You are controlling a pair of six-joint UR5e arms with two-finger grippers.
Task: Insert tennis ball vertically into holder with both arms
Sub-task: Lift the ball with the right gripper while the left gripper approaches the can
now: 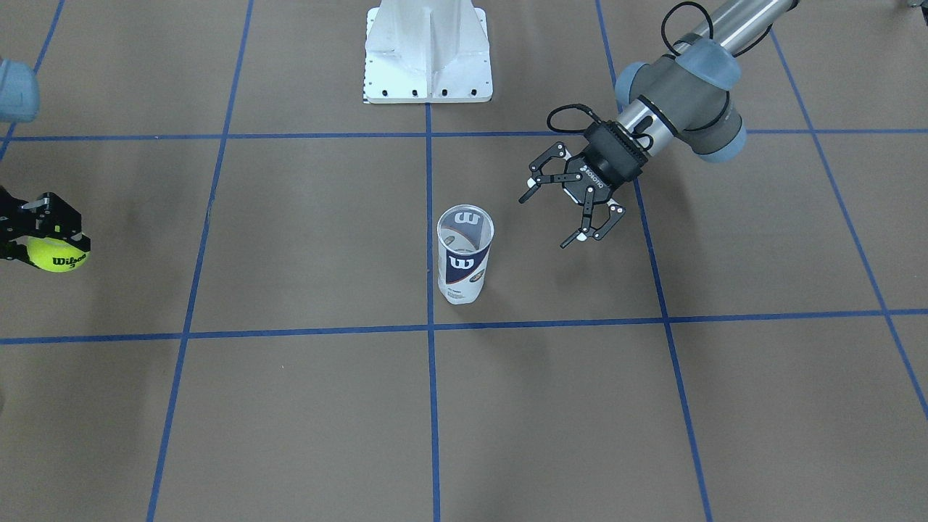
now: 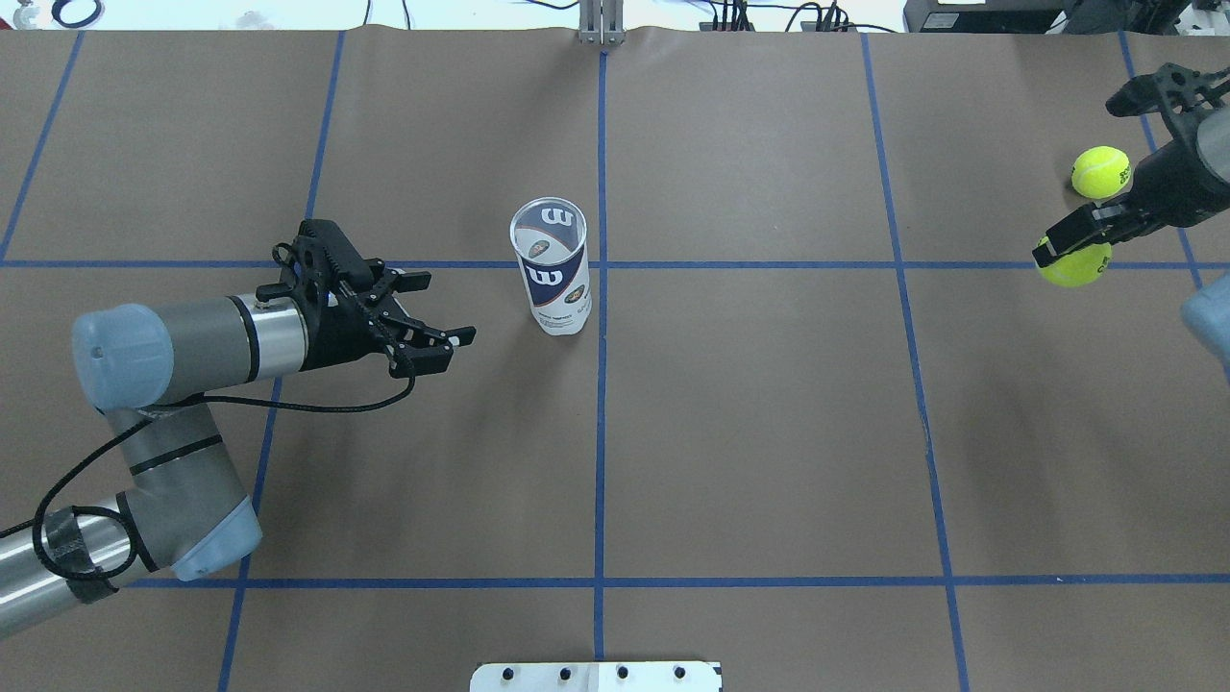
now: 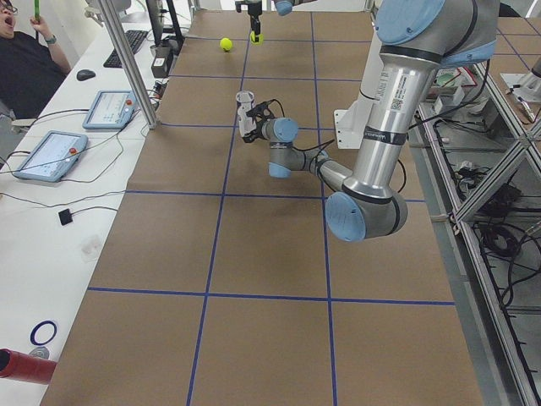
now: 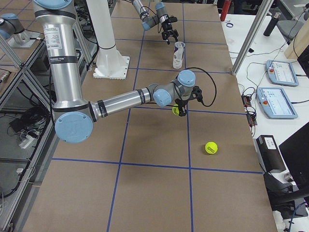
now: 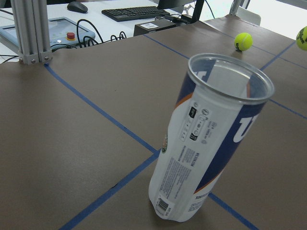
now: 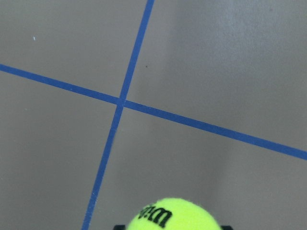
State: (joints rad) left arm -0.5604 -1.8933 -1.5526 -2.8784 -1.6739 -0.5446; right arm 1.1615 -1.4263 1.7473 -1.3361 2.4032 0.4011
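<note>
Right now: ball sitting in the right jaws, can standing alone

The right gripper (image 1: 47, 246) is clamping its jaws on the tennis ball (image 1: 59, 255), a fuzzy neon yellow-green sphere showing black "Wilson 3" lettering, at the 3 o'clock edge of the bench (image 2: 769, 432) in the overhead view. A second ball (image 2: 1101, 172) is lying near it at 1 o'clock. The holder (image 2: 550, 267), a clear can wearing a white-and-navy label with a white W, is standing upright and open-mouthed near the bench centre. The left gripper (image 2: 448, 308) is hovering at the holder's 8 o'clock, apart from it, jaws spread wide around nothing.
</note>
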